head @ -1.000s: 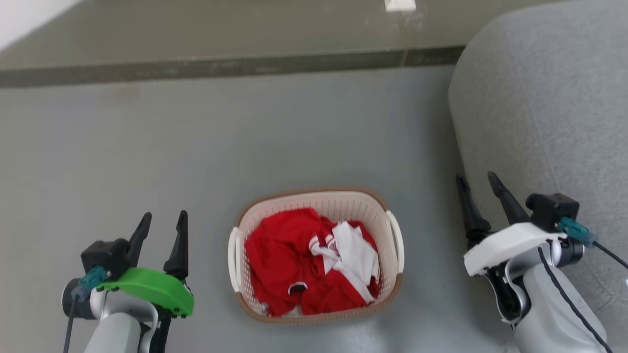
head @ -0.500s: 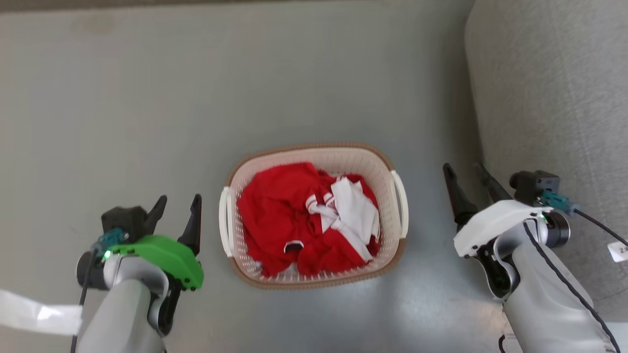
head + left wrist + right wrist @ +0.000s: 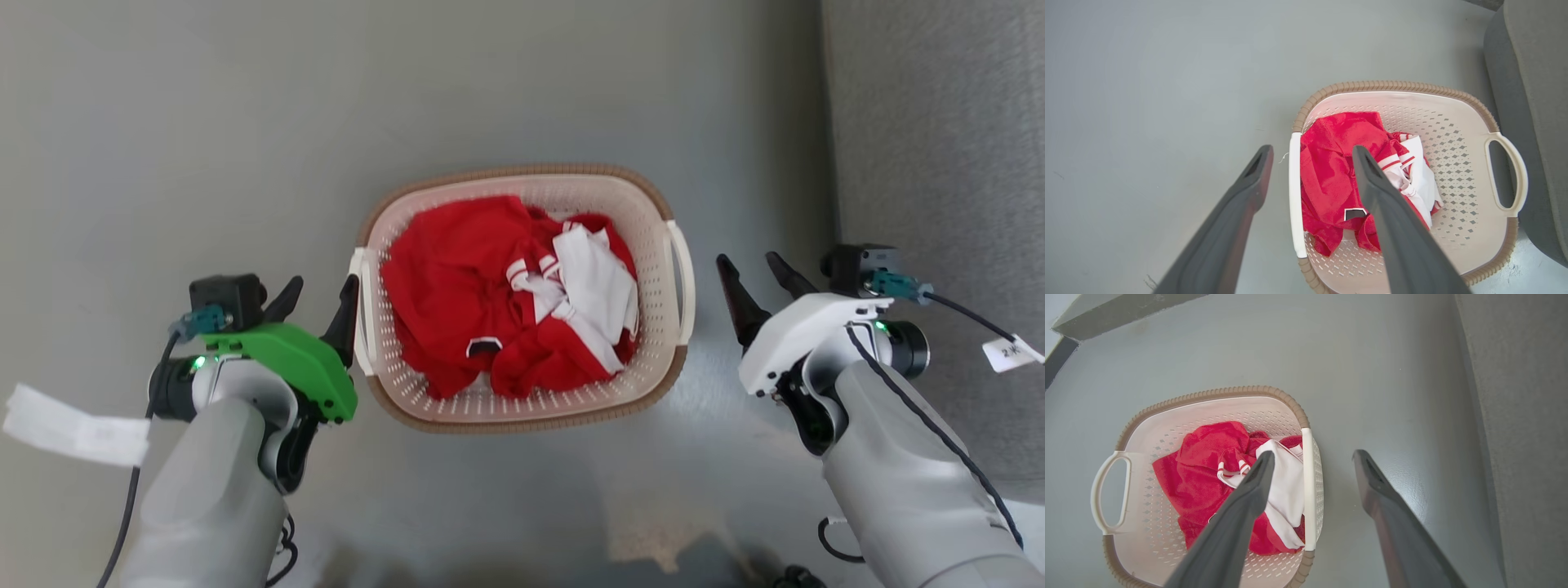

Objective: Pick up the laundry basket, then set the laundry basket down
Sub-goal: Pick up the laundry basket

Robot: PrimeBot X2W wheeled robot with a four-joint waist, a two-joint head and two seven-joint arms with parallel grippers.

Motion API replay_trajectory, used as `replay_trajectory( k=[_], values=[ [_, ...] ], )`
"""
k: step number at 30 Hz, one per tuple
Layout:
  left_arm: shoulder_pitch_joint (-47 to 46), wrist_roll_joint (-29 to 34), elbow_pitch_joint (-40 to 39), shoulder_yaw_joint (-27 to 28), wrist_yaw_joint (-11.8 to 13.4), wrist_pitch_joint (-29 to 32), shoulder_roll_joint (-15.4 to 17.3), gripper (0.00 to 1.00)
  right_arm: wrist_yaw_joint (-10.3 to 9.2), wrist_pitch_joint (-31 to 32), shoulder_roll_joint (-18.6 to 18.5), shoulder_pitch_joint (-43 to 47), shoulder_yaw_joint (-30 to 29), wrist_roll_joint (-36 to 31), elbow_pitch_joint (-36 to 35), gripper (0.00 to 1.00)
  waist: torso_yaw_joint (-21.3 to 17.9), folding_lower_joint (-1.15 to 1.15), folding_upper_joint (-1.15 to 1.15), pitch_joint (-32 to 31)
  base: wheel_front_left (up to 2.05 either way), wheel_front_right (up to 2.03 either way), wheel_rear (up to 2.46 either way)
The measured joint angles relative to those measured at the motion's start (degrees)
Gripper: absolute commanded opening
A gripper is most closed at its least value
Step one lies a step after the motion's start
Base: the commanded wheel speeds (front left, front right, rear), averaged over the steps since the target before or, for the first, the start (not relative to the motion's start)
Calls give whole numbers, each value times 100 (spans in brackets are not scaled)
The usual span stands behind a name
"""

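The laundry basket (image 3: pixel 506 172), cream perforated plastic with a brown rim, rests on the grey floor holding red and white clothes (image 3: pixel 457 286). My left gripper (image 3: pixel 322 286) is open, its inner fingertip close beside the basket's white left handle (image 3: pixel 357 310). In the left wrist view the left gripper (image 3: pixel 1311 149) straddles that handle (image 3: pixel 1294 196) from above, apart from it. My right gripper (image 3: pixel 747 260) is open, a short gap right of the right handle (image 3: pixel 684 278). In the right wrist view the right gripper (image 3: pixel 1312 454) straddles the handle (image 3: pixel 1308 490) of the basket (image 3: pixel 1208 394).
A grey upholstered seat (image 3: pixel 939 163) stands close on the right, near the basket's right side (image 3: pixel 1535 122). A white tag (image 3: pixel 73 425) hangs from the left arm's cable. Open grey floor (image 3: pixel 204 122) lies left of and beyond the basket.
The head camera has tilted down, so the whole picture shifted. Both grippers have closed in on the basket's sides, from well apart to right by its handles. Both stay open.
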Motion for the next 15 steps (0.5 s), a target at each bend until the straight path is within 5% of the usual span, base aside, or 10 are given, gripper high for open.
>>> replay_trajectory(
  k=[15],
  values=[
    [-743,-378,477,-390,0,315,-4,100,5,216,19,-725,313,205,584,100,34,0,0,980,0,0,0]
  ],
)
